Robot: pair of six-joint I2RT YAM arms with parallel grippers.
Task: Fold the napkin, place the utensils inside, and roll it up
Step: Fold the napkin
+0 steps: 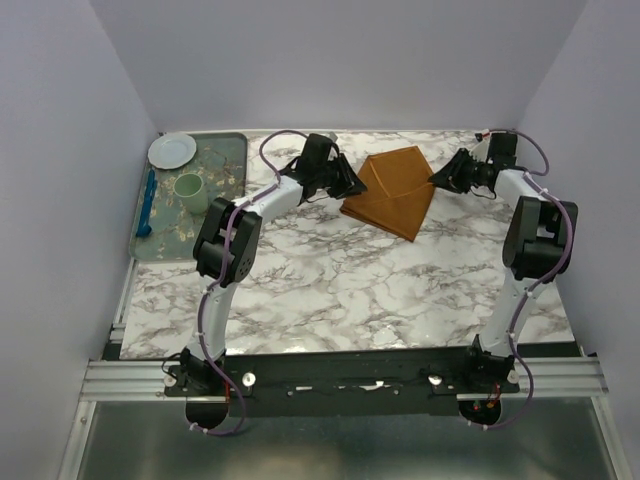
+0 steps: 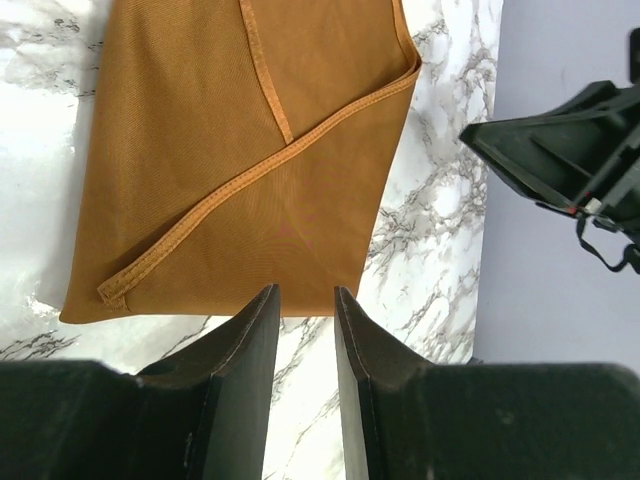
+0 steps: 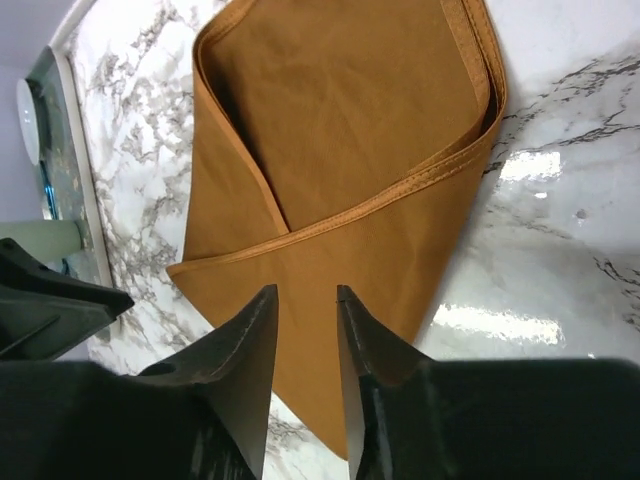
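Observation:
The rust-orange napkin [image 1: 390,190] lies folded on the marble table at the back middle, its hemmed edges crossing on top. It also shows in the left wrist view [image 2: 250,150] and in the right wrist view [image 3: 340,150]. My left gripper [image 1: 355,185] is at the napkin's left edge, open a little and empty [image 2: 306,290]. My right gripper [image 1: 437,180] is at the napkin's right corner, open a little and empty, its tips above the cloth [image 3: 306,290]. The copper fork is not in view.
A grey-green tray [image 1: 225,150] at the back left holds a white plate [image 1: 172,150], a pale green cup [image 1: 190,190] and a blue utensil [image 1: 148,205]. Purple walls close in the table at the back and both sides.

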